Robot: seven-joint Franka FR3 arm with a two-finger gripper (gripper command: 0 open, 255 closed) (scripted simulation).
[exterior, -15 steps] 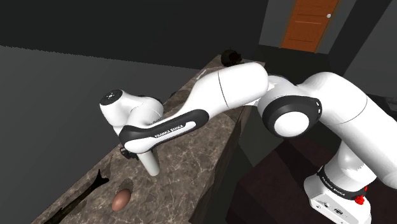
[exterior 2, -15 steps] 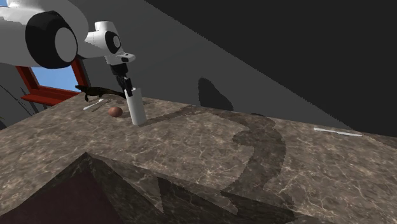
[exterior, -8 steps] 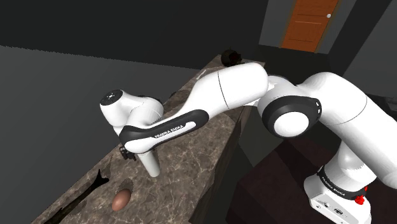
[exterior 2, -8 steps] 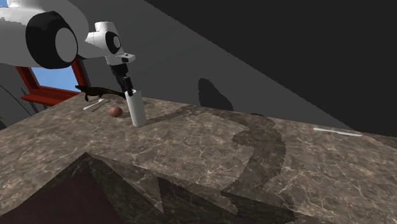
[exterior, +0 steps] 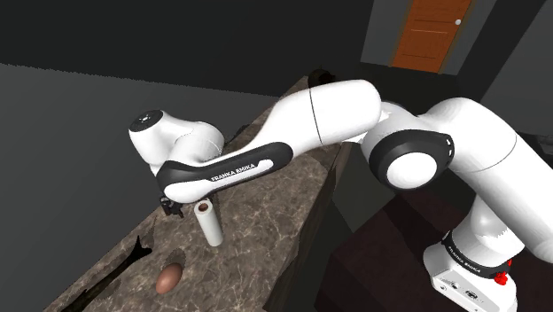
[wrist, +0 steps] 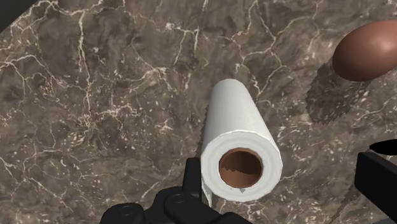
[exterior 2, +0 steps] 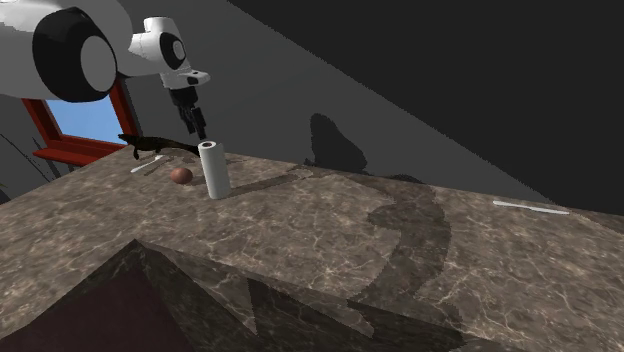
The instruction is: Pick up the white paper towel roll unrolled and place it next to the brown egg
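- One wide tabletop of dark brown stone with pale veins carries the things (the pattern looks like marble).
- One white arm with dark joints reaches from the stand at the shoulder view's lower right, up and to the left over the tabletop.
- One orange-brown door shows at the top of the shoulder view. In the second exterior view a window with a red frame stands behind the arm.
- One white paper towel roll stands upright on its end on the tabletop. From above, its brown core is visible, and nothing grips it.
- One black claw hangs just above the top of the roll. Its fingers are spread wide apart and hold nothing (the roll's top lies between them, lower down).
- One brown egg lies on the tabletop near the roll, on the roll's left in the second exterior view. A strip of bare stone separates the two.
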